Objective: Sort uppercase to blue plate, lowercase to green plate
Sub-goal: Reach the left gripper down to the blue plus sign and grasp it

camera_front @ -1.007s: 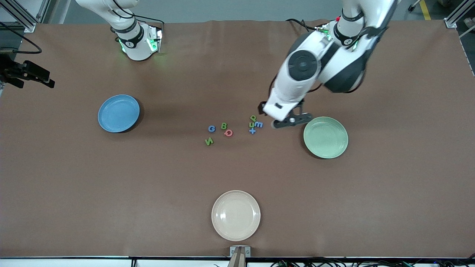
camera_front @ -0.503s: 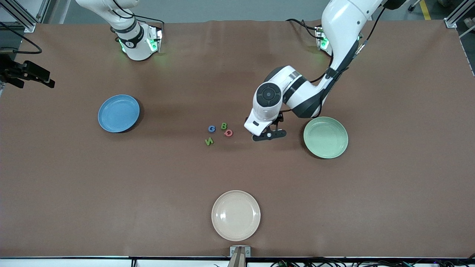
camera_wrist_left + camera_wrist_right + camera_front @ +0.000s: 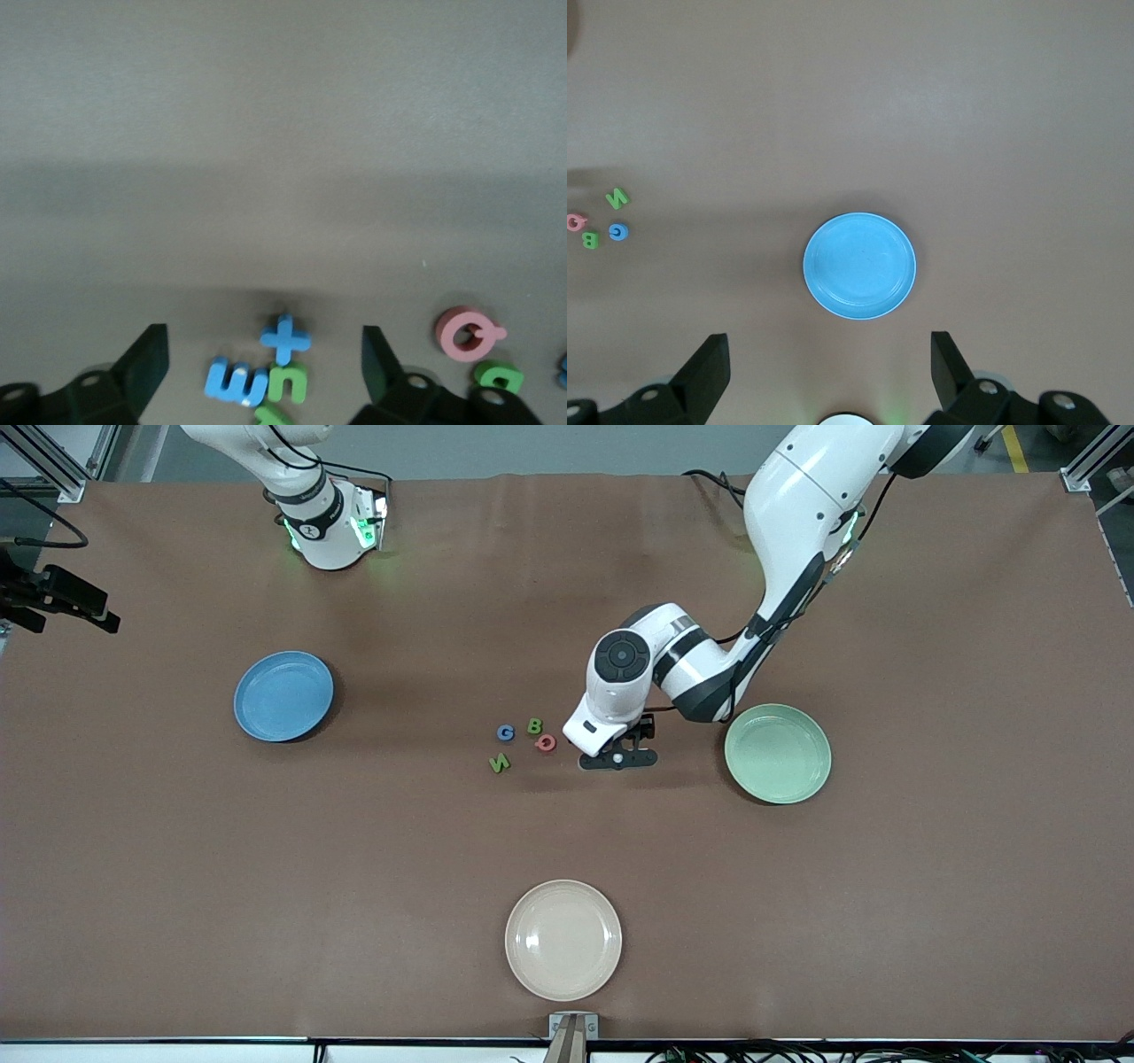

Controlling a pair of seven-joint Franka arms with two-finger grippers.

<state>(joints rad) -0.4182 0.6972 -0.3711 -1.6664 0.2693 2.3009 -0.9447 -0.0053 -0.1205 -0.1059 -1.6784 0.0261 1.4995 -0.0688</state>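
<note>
The lowercase letters lie between the fingers of my open left gripper: a blue m, a blue cross, a green u and the edge of a green p. None is gripped. In the front view the left hand covers them. The uppercase letters G, B, pink Q and N lie beside it, toward the blue plate. The green plate is empty. My right gripper waits open, high over the table near the blue plate.
A cream-white plate sits near the front camera's edge of the table. A black device juts in at the right arm's end. The right arm's base stands at the table's back edge.
My left arm has swung from beside the green plate to over the lowercase letters and come down, and now hides them in the front view. The right arm has not moved.
</note>
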